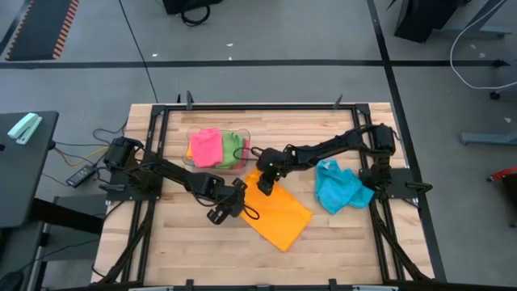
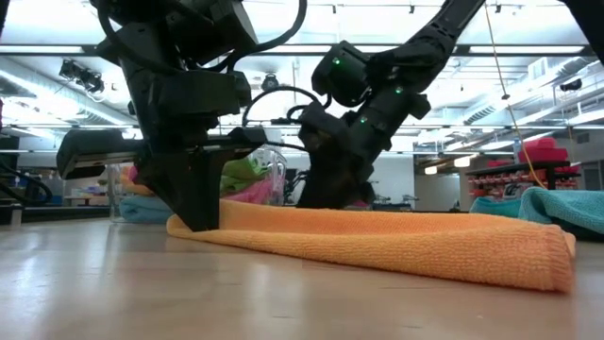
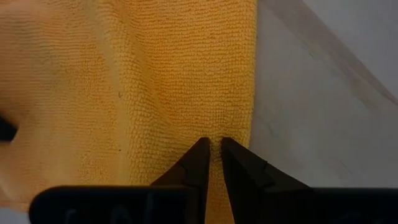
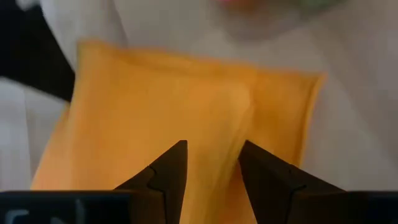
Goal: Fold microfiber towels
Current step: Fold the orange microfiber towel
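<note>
Two grippers are down on the orange towel (image 1: 277, 213), which lies folded flat on the wooden counter (image 1: 347, 242) near its middle. Left gripper (image 1: 239, 200) sits at the towel's nine o'clock edge, jaws nearly pressed together and pinching a thin ridge of the orange cloth close to its border; the wrist view shows the pile bunched between the tips. Right gripper (image 1: 266, 183) is at the towel's twelve o'clock corner, jaws half spread, planted on the fabric with cloth lying between them; whether they actually squeeze it, I cannot tell. Over at three o'clock a blue towel (image 1: 339, 189) sits crumpled, apart from both arms. Up at eleven o'clock, a clear bin (image 1: 242, 158) holds a pink towel (image 1: 205, 147) and a green towel (image 1: 232, 147).
</note>
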Controlling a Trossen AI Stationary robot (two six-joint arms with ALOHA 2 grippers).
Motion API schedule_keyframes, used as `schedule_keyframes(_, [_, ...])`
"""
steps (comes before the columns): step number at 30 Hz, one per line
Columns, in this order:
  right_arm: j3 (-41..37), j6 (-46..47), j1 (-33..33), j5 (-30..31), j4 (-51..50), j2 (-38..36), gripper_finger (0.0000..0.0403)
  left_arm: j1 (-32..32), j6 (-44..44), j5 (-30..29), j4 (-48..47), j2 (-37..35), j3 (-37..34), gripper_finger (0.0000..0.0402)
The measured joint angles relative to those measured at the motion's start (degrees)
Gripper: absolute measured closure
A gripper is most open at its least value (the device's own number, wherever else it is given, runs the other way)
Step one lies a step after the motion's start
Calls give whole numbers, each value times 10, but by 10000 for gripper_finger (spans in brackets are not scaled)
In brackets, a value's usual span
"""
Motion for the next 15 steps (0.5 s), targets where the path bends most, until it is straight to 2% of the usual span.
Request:
schedule_keyframes(4, [1,-16,-12,2,10,0,257,0,-1,0,-1,0,0,345])
schedule_keyframes(15, [1,-23,13,18,15,0,329,0,-1,0,0,0,0,353])
